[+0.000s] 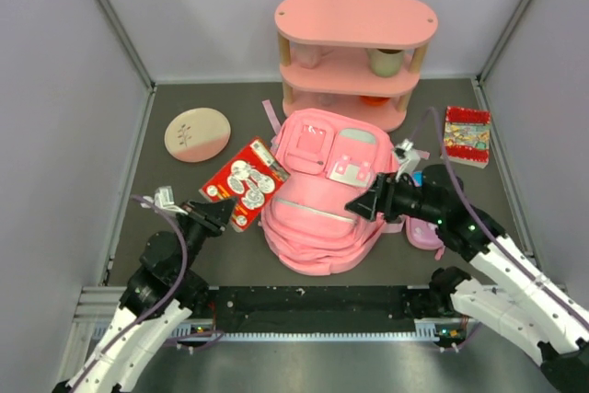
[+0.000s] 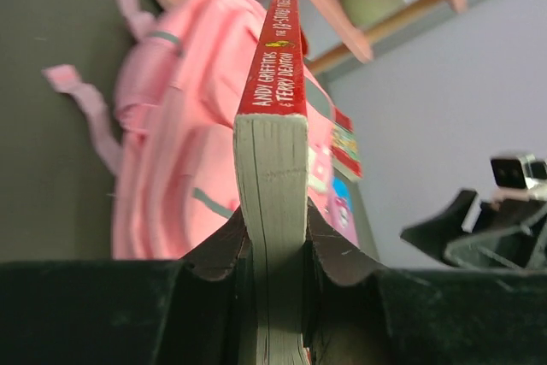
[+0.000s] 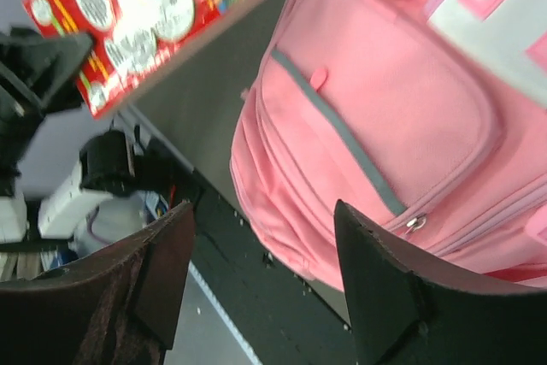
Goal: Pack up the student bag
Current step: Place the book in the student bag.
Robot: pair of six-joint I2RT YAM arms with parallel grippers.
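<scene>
Left wrist view is showing me the left gripper (image 2: 275, 241) clamping a thick red book (image 2: 275, 66) by its page edge, with the red spine pointing away from the camera toward the student bag (image 2: 184, 151). From above, that book is hanging tilted at centre left of the frame, just beside the bag's left side and outside it.

On the right wrist view the right gripper (image 3: 263, 220) is standing with its jaws apart and nothing between them. It is hovering over the bag's front pocket, whose grey zip line and small metal pull are running across the right half of the frame. That front zip is looking closed to me. I cannot tell whether the main compartment is open.

The bag itself is lying in the middle of the counter (image 1: 184, 260), front side up, just below the pink shelf (image 1: 354, 43).

I am judging the packing as barely begun, since I am seeing nothing going into the bag yet. A second book (image 1: 467, 135) is lying at upper right, a small pencil case (image 1: 423, 238) is sitting by the bag's lower right under my right arm, and a round pink disc (image 1: 197, 133) is lying at upper left. Small items are also sitting on the shelf tiers.
</scene>
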